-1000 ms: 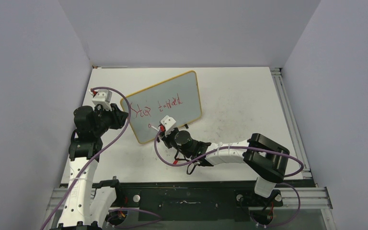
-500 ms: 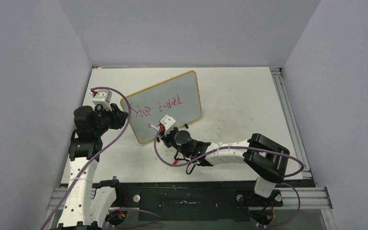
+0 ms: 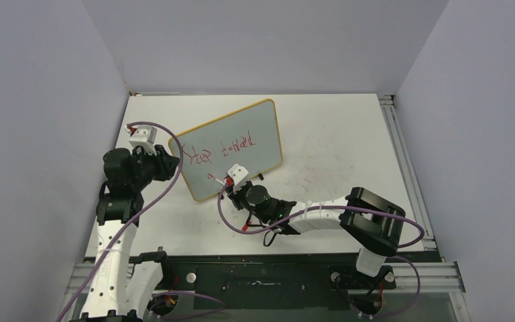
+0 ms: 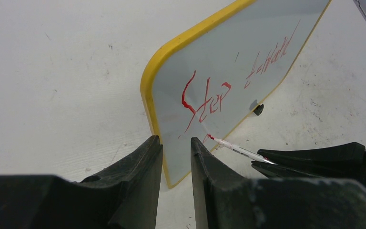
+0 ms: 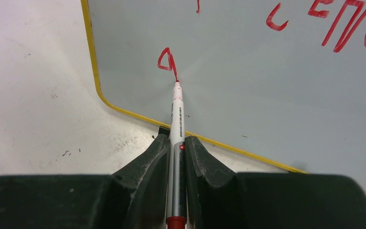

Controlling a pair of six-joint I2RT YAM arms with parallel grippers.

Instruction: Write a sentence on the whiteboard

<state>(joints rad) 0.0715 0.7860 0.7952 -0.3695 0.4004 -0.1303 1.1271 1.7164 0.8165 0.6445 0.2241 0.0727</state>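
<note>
The whiteboard (image 3: 241,124) (image 4: 248,43) (image 5: 267,95) stands tilted at the table's left middle. Its sentence (image 3: 200,155) (image 4: 209,98) reads "Step" and a second red word (image 3: 239,144). Below them is a small red loop (image 5: 167,59). My left gripper (image 3: 169,163) (image 4: 174,140) is partly open near the board's left edge. My right gripper (image 3: 226,182) (image 5: 177,140) is shut on a white and silver marker (image 5: 177,119) (image 4: 238,150). The marker's red tip touches the board just under the loop.
A small black foot (image 4: 259,109) props the board on the white table (image 3: 335,134). A metal rail (image 3: 402,154) runs along the right edge. Grey walls enclose the back and sides. Purple cables (image 3: 174,184) trail from both wrists.
A small red loop has appeared on the board's lower line near the marker tip. My right gripper shifted slightly down and to the right. The left arm and board have not moved.
</note>
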